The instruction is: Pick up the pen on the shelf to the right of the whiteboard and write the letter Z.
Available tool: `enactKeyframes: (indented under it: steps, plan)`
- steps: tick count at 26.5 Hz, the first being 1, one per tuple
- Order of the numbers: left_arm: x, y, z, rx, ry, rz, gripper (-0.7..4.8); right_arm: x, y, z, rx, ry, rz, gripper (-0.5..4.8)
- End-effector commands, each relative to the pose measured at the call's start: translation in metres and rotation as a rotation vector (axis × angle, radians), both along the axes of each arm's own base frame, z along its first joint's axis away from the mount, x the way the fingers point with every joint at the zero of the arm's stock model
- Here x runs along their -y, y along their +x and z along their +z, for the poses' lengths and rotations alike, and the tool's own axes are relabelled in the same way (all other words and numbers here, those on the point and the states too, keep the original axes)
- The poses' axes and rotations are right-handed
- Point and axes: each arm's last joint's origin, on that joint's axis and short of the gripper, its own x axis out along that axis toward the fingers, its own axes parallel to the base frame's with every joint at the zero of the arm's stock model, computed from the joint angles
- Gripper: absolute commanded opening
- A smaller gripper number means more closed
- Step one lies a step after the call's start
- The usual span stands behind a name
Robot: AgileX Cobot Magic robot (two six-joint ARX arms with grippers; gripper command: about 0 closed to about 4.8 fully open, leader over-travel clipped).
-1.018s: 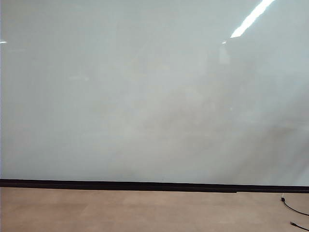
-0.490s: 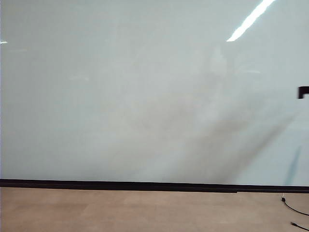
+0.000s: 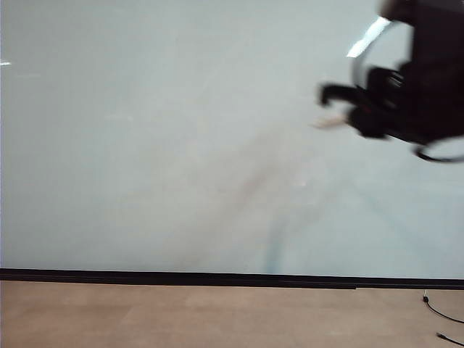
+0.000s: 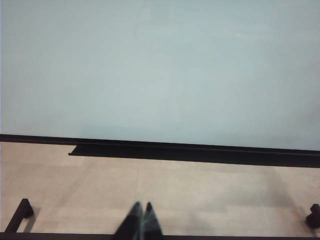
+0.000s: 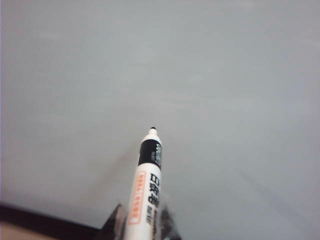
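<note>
Right gripper [image 3: 335, 101] up high on the right side of the exterior view, in front of the whiteboard [image 3: 181, 145]. Looks black and blurry there, with the arm behind it reaching to the right edge. Nipped tight on the pen [image 5: 146, 185], as seen in the right wrist view. Holds it low on its body, 1 finger [image 5: 116, 222] on each side, so most of the pen sticks out past the fingertips. White pen with a black band near the front and a small dark tip [image 5: 152, 129]. Tip aimed at the board, not clear whether it touches or stays just off. In the exterior view only a faint pale smear [image 3: 328, 122] shows by the gripper where the pen sits, too blurry to say more.

Board pale, shiny and plain, with no pen mark to be seen in any view. Bright streak of light [image 3: 368, 36] near the top right. Dark strip [image 3: 217, 278] along the bottom edge, then tan floor [image 3: 181, 315] below. Thin black cable [image 3: 442, 313] on the floor at the far right.

Left gripper [image 4: 142, 222] raised above the floor, well apart from the pen and the other arm. Its 2 fingers pressed together with nothing between them. Faces the board and its dark ledge [image 4: 190, 151].
</note>
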Motion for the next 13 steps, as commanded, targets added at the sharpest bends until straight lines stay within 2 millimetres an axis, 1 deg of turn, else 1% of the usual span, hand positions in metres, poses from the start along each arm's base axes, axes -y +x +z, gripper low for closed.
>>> enactKeyframes:
  steps: [1, 7, 13]
  plan:
    - [0.000, 0.000, 0.001, 0.007, 0.004, -0.001, -0.04, -0.019, 0.011, 0.018, 0.037, -0.003, 0.199, -0.05]
    - [0.000, 0.000, 0.001, 0.007, 0.004, 0.000, -0.05, -0.044, 0.034, 0.045, 0.009, -0.044, 0.333, -0.05]
    - [0.000, 0.000, 0.001, 0.007, 0.004, -0.001, -0.05, -0.057, 0.050, 0.073, 0.021, -0.072, 0.375, -0.05]
